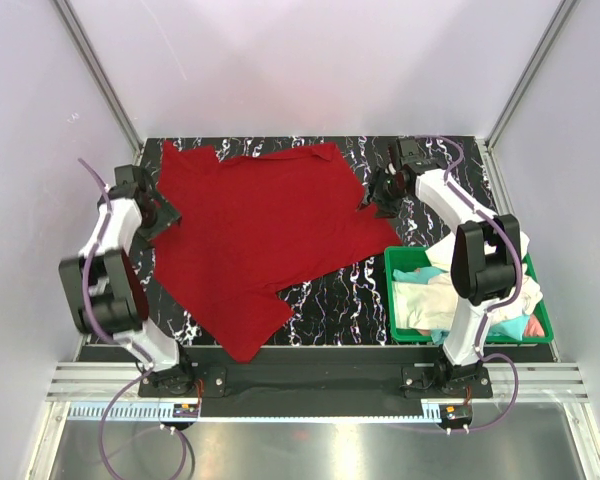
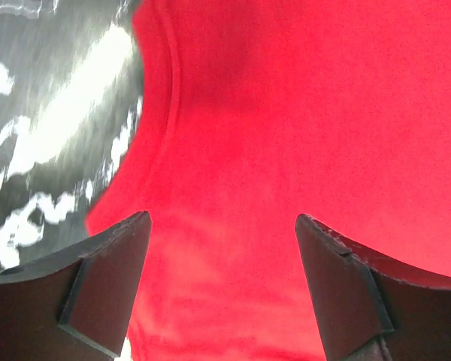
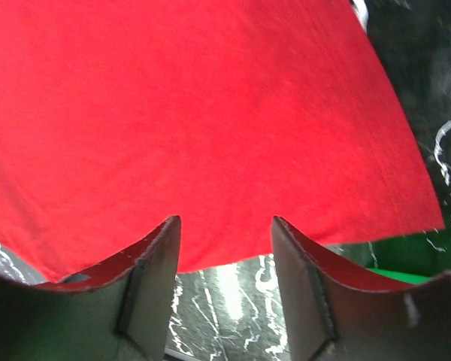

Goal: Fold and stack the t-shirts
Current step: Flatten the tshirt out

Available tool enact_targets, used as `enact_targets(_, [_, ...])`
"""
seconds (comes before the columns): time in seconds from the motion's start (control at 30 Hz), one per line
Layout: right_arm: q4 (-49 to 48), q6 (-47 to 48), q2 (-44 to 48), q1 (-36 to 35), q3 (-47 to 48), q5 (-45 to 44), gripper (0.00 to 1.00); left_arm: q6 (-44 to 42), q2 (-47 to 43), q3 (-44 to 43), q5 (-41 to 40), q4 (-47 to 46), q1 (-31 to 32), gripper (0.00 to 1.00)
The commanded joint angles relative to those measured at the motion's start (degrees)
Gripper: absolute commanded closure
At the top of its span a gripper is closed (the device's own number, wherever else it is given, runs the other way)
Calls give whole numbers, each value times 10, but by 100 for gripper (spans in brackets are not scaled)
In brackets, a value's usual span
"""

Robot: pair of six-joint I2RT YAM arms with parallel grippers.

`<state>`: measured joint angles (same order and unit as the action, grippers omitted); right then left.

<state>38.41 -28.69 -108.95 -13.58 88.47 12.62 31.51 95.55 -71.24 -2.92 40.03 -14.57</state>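
One deep red t-shirt lies spread over the black marbled surface, covering it from 9 o'clock past the centre, with one corner trailing toward 6 o'clock. The left fingers stand spread apart at the shirt's 9 o'clock side, over the cloth beside a curved stitched edge, pinching nothing. The right fingers are also spread and empty at the shirt's 3 o'clock side, with its straight edge just beyond their tips. At 4 o'clock a green bin holds crumpled cream-white cloth, teal cloth and pinkish cloth.
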Motion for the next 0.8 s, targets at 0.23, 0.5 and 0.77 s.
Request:
enact_targets(0.23, [10,2,36,31,-53,-20,52,109,-284,262,19,-9,16,35])
enact_targets(0.5, [1,13,31,48,-81,-1,56,98,-251,265,59,2,22,32])
enact_targets(0.77, [-4,9,11,47,-60,14,53,92,-189,212,46,-28,43,30])
